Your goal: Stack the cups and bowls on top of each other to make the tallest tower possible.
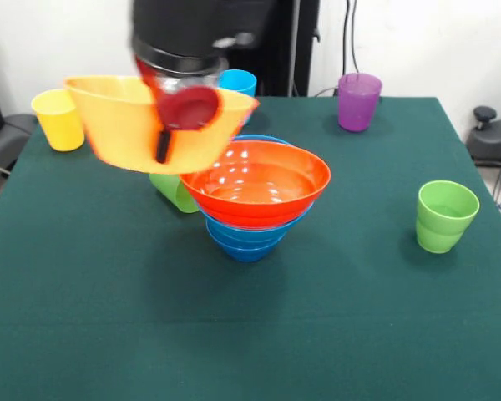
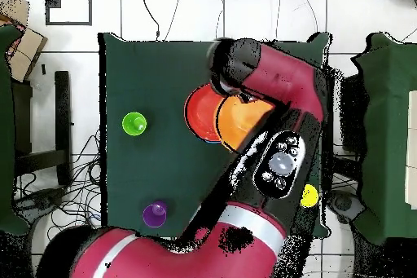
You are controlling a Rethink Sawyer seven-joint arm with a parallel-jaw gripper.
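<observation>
My gripper [image 1: 172, 125] is shut on the near rim of the big yellow-orange bowl [image 1: 117, 125] and holds it tilted in the air, up and left of the tower. The tower is an orange-red bowl [image 1: 259, 180] nested on blue bowls [image 1: 246, 238] at the table's middle. In the overhead view the yellow-orange bowl [image 2: 242, 120] overlaps the orange-red bowl [image 2: 198, 112], and the arm hides the gripper. Cups stand apart: yellow [image 1: 58, 119], light blue [image 1: 238, 82], purple [image 1: 358, 100], green [image 1: 445, 215]. Another green cup [image 1: 174, 192] is partly hidden behind the bowls.
The green table cloth [image 1: 108, 317] carries everything. The red arm [image 2: 277, 128] crosses the table in the overhead view, where the green cup [image 2: 134, 123], purple cup [image 2: 155, 214] and yellow cup [image 2: 309, 196] also show. Cables and chairs ring the table.
</observation>
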